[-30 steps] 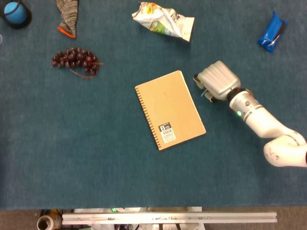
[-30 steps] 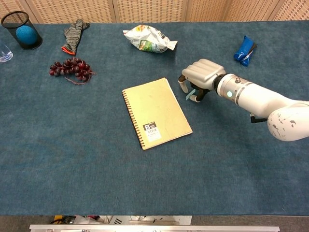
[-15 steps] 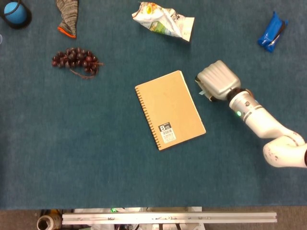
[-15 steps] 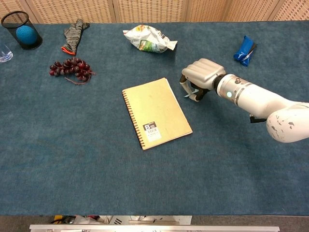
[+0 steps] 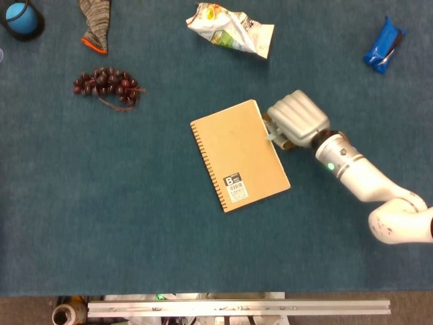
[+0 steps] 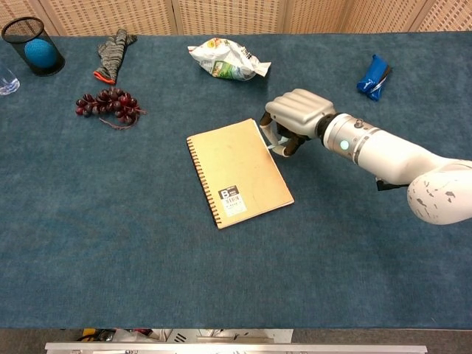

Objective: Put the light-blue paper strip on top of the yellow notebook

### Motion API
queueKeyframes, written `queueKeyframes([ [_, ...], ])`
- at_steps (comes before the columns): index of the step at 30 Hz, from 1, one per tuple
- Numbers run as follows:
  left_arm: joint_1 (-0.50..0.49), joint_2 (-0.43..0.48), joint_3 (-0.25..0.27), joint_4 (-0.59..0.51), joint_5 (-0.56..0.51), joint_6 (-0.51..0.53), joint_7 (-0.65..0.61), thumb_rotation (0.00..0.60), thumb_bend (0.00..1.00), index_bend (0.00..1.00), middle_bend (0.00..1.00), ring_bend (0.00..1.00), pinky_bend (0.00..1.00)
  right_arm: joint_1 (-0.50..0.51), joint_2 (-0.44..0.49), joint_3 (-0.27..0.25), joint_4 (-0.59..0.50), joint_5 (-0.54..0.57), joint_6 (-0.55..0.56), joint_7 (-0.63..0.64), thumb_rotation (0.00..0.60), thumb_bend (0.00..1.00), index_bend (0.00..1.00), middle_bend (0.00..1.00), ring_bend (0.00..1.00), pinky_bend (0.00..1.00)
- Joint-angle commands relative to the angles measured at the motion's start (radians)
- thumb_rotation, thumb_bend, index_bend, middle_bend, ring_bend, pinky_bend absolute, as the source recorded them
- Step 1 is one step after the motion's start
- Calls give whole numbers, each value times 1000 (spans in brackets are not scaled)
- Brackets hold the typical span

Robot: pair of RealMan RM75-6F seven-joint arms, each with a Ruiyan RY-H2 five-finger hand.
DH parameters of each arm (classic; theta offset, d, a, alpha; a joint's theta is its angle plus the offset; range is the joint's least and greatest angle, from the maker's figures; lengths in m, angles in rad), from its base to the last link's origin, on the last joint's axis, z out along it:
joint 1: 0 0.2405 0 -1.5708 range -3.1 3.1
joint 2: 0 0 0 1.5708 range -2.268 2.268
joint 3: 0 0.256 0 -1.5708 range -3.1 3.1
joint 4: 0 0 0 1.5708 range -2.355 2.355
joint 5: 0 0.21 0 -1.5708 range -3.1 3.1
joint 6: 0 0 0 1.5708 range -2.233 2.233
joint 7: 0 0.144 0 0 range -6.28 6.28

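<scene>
A blue-carpeted table [image 5: 135, 223] is being shown from above in the head view and at a slant in the chest view. Across its right half the white right arm [image 5: 365, 183] is being extended from about four o'clock toward the centre.

Near the middle of the table the yellow notebook [image 5: 240, 155] is lying flat and closed, turned slightly, with its spiral binding along the left edge and a barcode label near its lower edge.

At the notebook's upper right edge, at about two o'clock from its centre, the right hand [image 5: 295, 119] is being held with its fingers curled downward. The light-blue paper strip [image 6: 273, 142] is being pinched beneath those fingers, and only a small pale piece of it is being shown. Its lower end is being held just at the notebook's right edge; whether it is touching the cover cannot be told. The left hand is not being shown in either view.

At twelve o'clock a crumpled snack bag [image 5: 231, 29] is lying. At ten o'clock a bunch of dark red grapes [image 5: 106, 84] is resting, with a striped grey glove [image 5: 95, 22] beyond it. In the eleven o'clock corner a blue ball is being held in a black mesh cup [image 6: 33, 46]. At two o'clock a small blue packet [image 5: 383, 45] is lying.
</scene>
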Motion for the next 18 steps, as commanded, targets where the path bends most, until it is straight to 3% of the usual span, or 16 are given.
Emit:
queueKeyframes([
  [1, 2, 1, 1, -1, 2, 2, -1, 600, 148, 199, 218, 225, 167, -2, 15, 23, -60, -28, 2, 108, 600, 327, 653, 999, 1000, 1000],
  [10, 13, 6, 3, -3, 3, 14, -11, 600, 149, 199, 218, 225, 167, 18, -44, 90, -31, 63, -108, 347, 600, 327, 652, 999, 1000, 1000],
  [18, 20, 6, 4, 0, -1, 15, -17, 600, 149, 199, 218, 225, 167, 44, -90, 111, 11, 111, -179, 428, 600, 326, 653, 999, 1000, 1000],
])
